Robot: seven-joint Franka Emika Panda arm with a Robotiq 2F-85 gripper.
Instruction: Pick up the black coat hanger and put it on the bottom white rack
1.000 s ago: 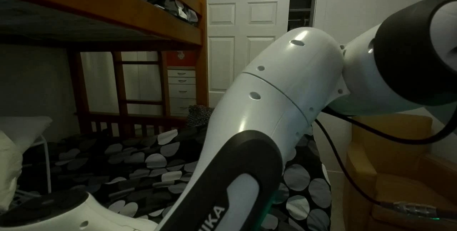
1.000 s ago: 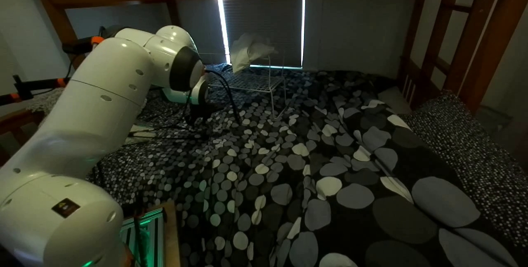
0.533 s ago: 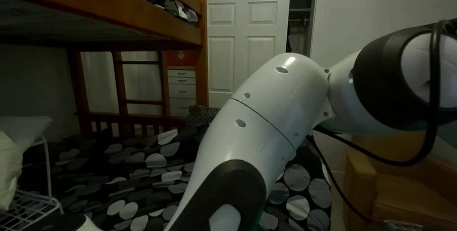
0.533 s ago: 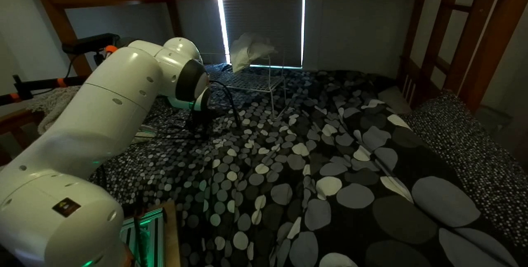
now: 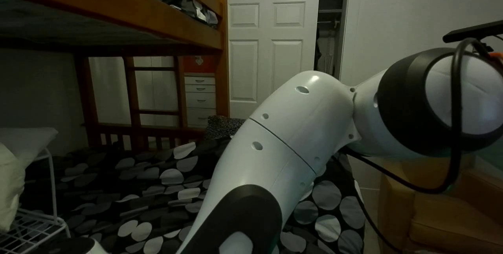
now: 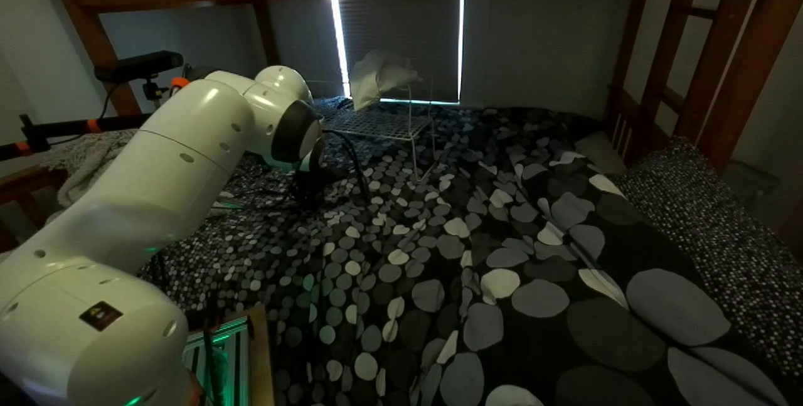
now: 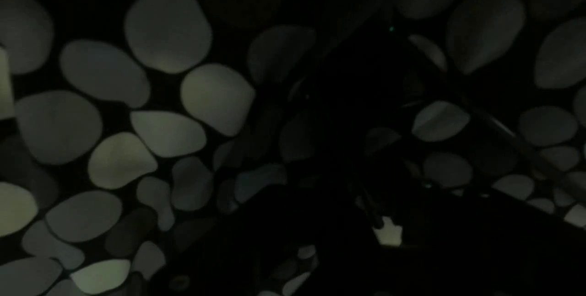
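Wrist view's super dark, so can't tell how far open the gripper [image 6: 307, 189] is or if it's holding anything. Looks like the hanger [image 7: 503, 129] is that thin bar slanting beside it; rack [image 6: 376, 127] is on the bed [image 6: 502, 249].

In an exterior view: faces far closet door [image 5: 273, 46], arm [image 5: 292, 136] near, centre to right | In an exterior view: looks down across bedding [image 6: 477, 255] to far blind [image 6: 400, 45], arm near left | Wrist view: faces bedding, close | Both exterior views share: arm, bedding, white rack [image 6: 376, 125]
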